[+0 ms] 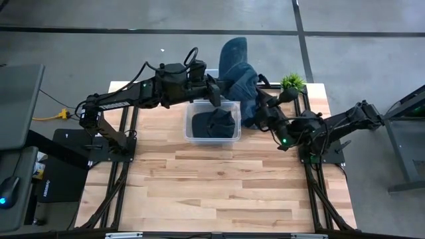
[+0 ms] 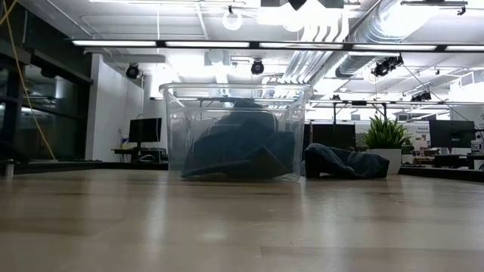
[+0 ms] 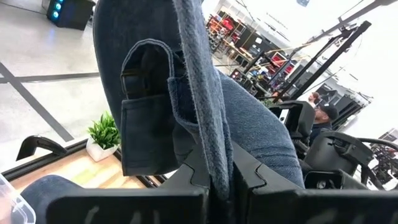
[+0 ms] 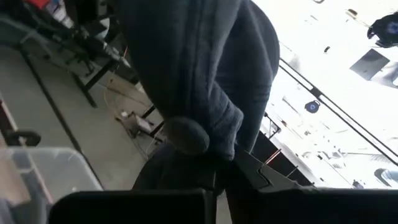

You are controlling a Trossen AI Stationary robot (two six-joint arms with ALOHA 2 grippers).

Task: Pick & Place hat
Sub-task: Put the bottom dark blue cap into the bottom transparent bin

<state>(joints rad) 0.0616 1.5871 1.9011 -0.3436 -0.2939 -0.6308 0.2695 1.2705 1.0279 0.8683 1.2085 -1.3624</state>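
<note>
A blue denim hat (image 1: 236,66) is held up over the table's far edge, behind a clear plastic bin (image 1: 188,126). My left gripper (image 1: 216,93) comes at it from the left and is shut on it. My right gripper (image 1: 260,101) comes from the right and is also shut on it. Dark blue cloth (image 1: 216,123) lies inside the bin (image 2: 174,136). A fold of dark blue cloth (image 2: 344,162) rests on the table just right of the bin; I cannot tell whether it belongs to the held hat. Neither gripper shows in the low view. My left gripper pinches a frayed edge of the denim (image 3: 211,155) between its two fingers, coming level from the table's left. The cloth rises past the fingers, with a stitched strap (image 3: 146,112) beside the edge, clear of the table. My right gripper pinches a bunched fold of the denim (image 4: 217,146) between its two fingers, next to a round knob of cloth (image 4: 186,134). The fingers slant up from the table's right. Several layers are gathered there, and the cloth swells out beyond the fingers.
A small potted plant (image 1: 292,83) stands at the far right corner of the table. The wooden tabletop (image 1: 219,186) stretches in front of the bin to the near edge. Dark frames of both arms' bases flank the bin at left and right.
</note>
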